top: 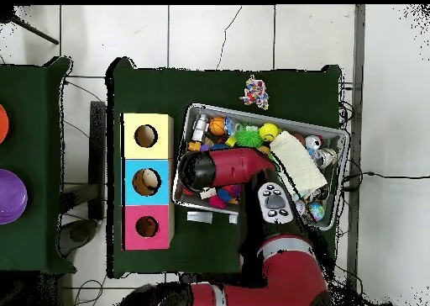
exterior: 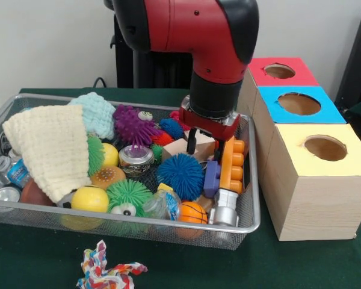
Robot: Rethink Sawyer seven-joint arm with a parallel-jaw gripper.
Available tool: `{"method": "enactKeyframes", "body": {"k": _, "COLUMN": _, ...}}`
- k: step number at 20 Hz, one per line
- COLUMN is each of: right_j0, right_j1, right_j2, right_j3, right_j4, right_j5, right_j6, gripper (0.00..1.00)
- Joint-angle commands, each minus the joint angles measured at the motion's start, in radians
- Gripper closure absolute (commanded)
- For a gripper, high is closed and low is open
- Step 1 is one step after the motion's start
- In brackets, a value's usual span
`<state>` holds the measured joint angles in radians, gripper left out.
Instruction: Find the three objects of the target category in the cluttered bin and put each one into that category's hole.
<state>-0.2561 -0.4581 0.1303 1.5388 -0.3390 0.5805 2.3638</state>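
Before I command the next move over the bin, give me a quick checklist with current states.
1. Gripper state: open; the fingers are spread apart.
2. Gripper position: ok, low inside the mesh bin, at its end next to the boxes.
3. Object in grasp: cannot tell.
4. Holes open: ok for the red box and yellow box; the overhead view shows something pale inside the blue box.
5. Clutter under the arm: not ok; a wooden block, an orange toy and a blue spiky ball crowd it.
6. Strays: rope toy outside the bin.
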Motion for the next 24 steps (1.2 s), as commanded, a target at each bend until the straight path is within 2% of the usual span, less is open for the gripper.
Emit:
{"method": "enactKeyframes", "body": {"k": 1, "right_j0": -0.21, "right_j1": 0.188, "right_j2": 0.377, "right_j3": 0.076, "right_j4": -0.021, "right_j5": -0.257, "right_j6": -0.232, "gripper": 0.0}}
{"method": "enactKeyframes", "body": {"k": 2, "right_j0": -0.247, "right_j1": 0.206, "right_j2": 0.425, "right_j3": 0.083, "right_j4": -0.034, "right_j5": -0.272, "right_j6": -0.259, "gripper": 0.0}}
{"method": "enactKeyframes", "body": {"k": 4, "right_j0": -0.283, "right_j1": 0.217, "right_j2": 0.469, "right_j3": 0.098, "right_j4": -0.057, "right_j5": -0.281, "right_j6": -0.27, "gripper": 0.0}}
{"method": "enactKeyframes", "body": {"k": 12, "right_j0": -0.35, "right_j1": 0.212, "right_j2": 0.558, "right_j3": 0.114, "right_j4": -0.098, "right_j5": -0.159, "right_j6": -0.285, "gripper": 0.0}}
{"method": "enactKeyframes", "body": {"k": 15, "right_j0": -0.349, "right_j1": 0.22, "right_j2": 0.564, "right_j3": 0.096, "right_j4": -0.119, "right_j5": -0.137, "right_j6": -0.272, "gripper": 0.0}}
{"method": "enactKeyframes", "body": {"k": 21, "right_j0": -0.317, "right_j1": 0.244, "right_j2": 0.549, "right_j3": 0.057, "right_j4": -0.131, "right_j5": -0.147, "right_j6": -0.188, "gripper": 0.0}}
{"method": "enactKeyframes", "body": {"k": 24, "right_j0": -0.276, "right_j1": 0.229, "right_j2": 0.513, "right_j3": 0.036, "right_j4": -0.154, "right_j5": -0.159, "right_j6": -0.136, "gripper": 0.0}}
